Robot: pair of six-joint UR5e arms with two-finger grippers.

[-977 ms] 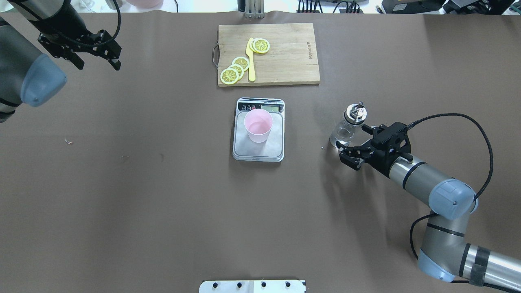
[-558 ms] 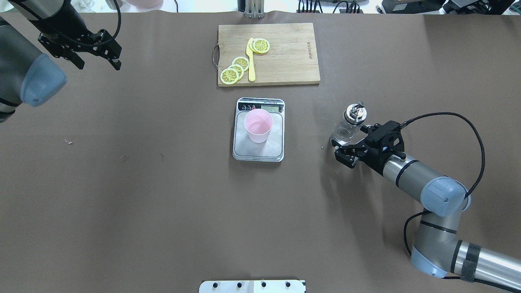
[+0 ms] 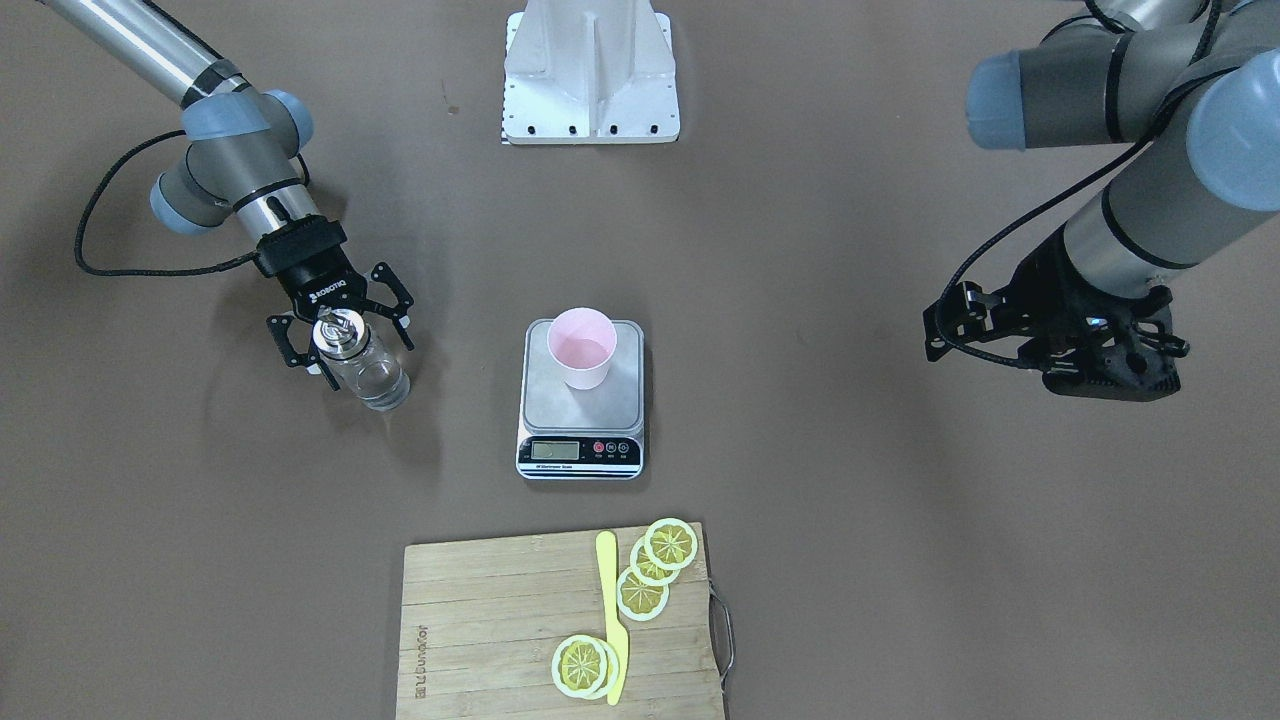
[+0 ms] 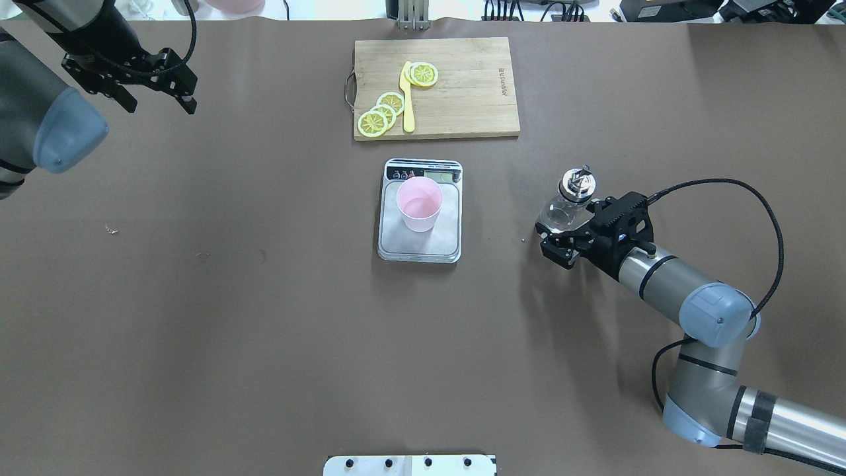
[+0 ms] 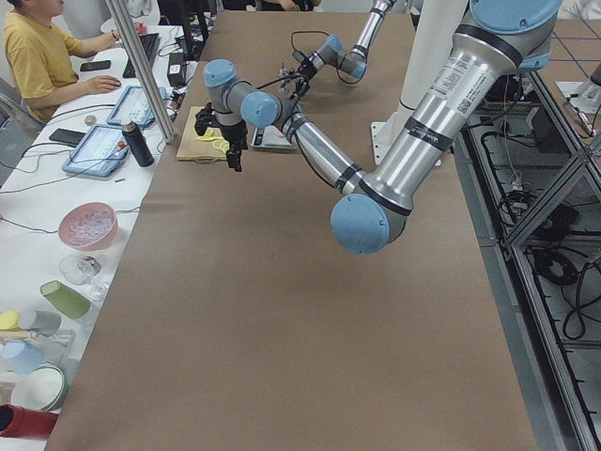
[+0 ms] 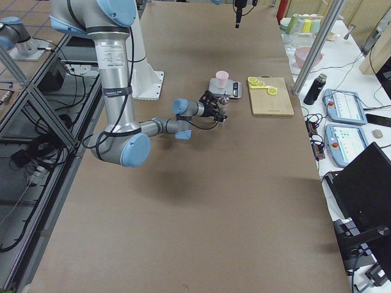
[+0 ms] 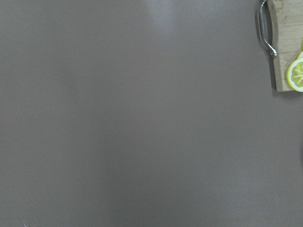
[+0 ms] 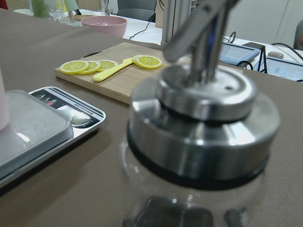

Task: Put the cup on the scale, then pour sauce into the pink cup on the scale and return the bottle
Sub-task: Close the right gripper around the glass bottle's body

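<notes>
Cup [image 4: 419, 203] stands upright on the scale [image 4: 396, 246]. Clear glass bottle [image 4: 554, 215] stands on the surface [image 4: 264, 330] well to the scale's right, between the spread fingers of the open right claw [image 4: 566, 223]. Left claw [image 4: 158, 100], fingers also apart, hangs far left of the scale.

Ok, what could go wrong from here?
The open right pincer straddles the small clear glass bottle with the silver pourer; an off-centre close could tip it or let the rounded glass slip. The narrow pale pink plastic cup on the flat steel kitchen scale leaves little margin for spills.
</notes>
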